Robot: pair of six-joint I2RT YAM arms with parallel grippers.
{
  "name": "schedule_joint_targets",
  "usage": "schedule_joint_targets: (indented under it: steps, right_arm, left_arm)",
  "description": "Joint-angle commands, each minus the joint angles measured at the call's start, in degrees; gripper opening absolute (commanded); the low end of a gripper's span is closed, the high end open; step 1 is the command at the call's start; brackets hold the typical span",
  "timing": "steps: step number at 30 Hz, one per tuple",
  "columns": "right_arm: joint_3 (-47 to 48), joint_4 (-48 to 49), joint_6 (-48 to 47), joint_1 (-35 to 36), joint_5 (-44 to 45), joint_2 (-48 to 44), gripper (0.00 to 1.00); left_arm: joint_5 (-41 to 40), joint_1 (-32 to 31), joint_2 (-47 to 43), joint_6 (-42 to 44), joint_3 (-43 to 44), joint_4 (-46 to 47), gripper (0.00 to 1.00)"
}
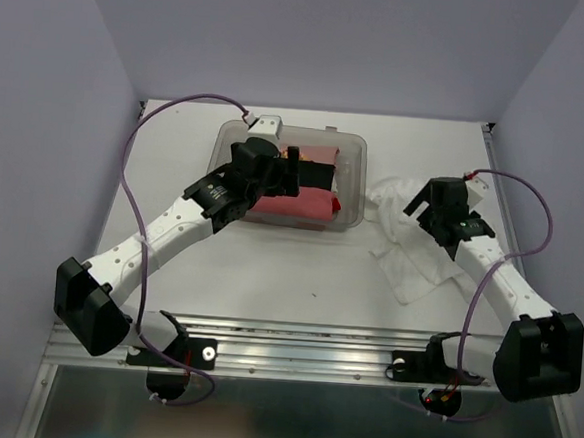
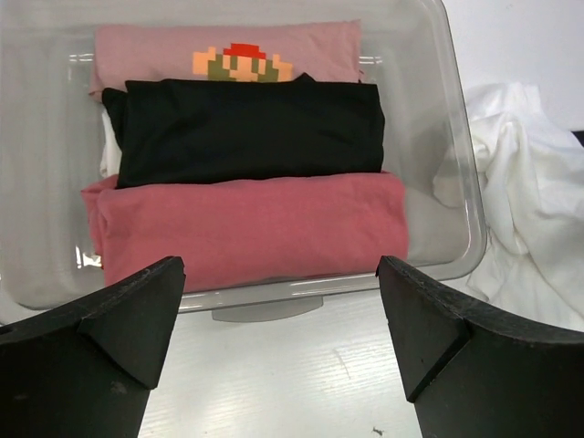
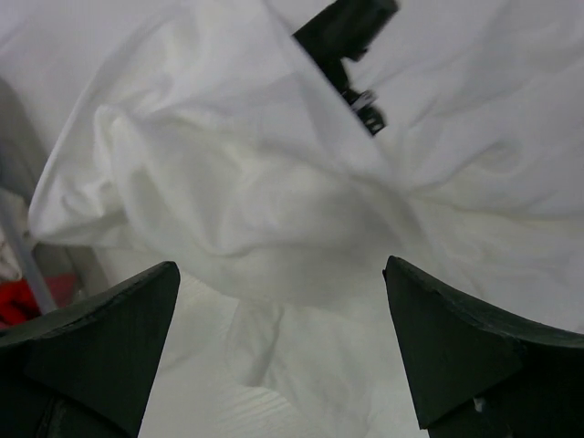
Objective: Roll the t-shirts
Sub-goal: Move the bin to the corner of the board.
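Note:
A white t-shirt (image 1: 407, 255) lies crumpled on the table, right of a clear plastic tub (image 1: 353, 173). My right gripper (image 1: 427, 216) hovers over it, open, with only folds of the white cloth (image 3: 274, 182) between the fingers; a small dark label-like piece (image 3: 345, 36) shows at the top. In the tub lie folded t-shirts: a salmon-pink one (image 2: 246, 228) nearest, a black one (image 2: 246, 132) behind it, and a pale pink one with a red-yellow print (image 2: 228, 57) at the back. My left gripper (image 2: 283, 310) is open and empty, facing the tub's near rim (image 2: 274, 297).
Pale walls close in the table (image 1: 269, 268) at the back and both sides. A metal rail (image 1: 293, 344) runs along the near edge. Purple cables (image 1: 127, 167) loop over each arm. The white shirt's edge (image 2: 529, 182) reaches the tub's right wall.

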Motion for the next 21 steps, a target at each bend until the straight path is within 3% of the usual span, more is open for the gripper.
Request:
schedule_joint_targets:
  steps: [1, 5, 12, 14, 15, 17, 18, 21]
  right_arm:
    - [1.2, -0.9, -1.0, -8.6, -6.0, -0.7, 1.0]
    - [2.5, -1.2, -0.3, -15.0, -12.0, 4.3, 0.95]
    - [2.6, 4.1, 1.0, -16.2, -16.4, 13.8, 0.63]
    - [3.3, 5.0, 1.1, -16.2, -18.2, 15.2, 0.46]
    - [3.9, 4.9, 0.8, -16.2, -19.0, 16.2, 0.27]
    - [5.2, 5.0, 0.4, -16.2, -22.0, 15.6, 0.13]
    - [6.2, 5.0, 0.6, -16.2, -23.0, 13.2, 0.01]
    - [8.8, 4.8, 0.7, -16.2, -22.5, 8.2, 0.01]
  left_arm:
    - [-1.4, -1.8, 0.5, -0.2, 3.3, -0.2, 0.99]
    - [-0.3, -5.3, 3.7, -0.6, 4.8, 0.3, 0.99]
    - [2.0, -9.2, 9.3, -0.3, 8.6, 0.6, 0.99]
    - [3.0, -10.0, 11.0, -0.1, 10.9, 0.1, 0.99]
    - [3.3, -10.3, 12.8, 0.3, 12.5, 0.0, 0.99]
    - [4.5, -11.0, 14.6, 0.5, 14.1, -0.1, 0.98]
    - [5.1, -11.3, 16.5, 0.6, 15.8, -0.1, 0.95]
    - [5.7, -12.0, 21.5, 0.1, 20.5, -1.0, 0.87]
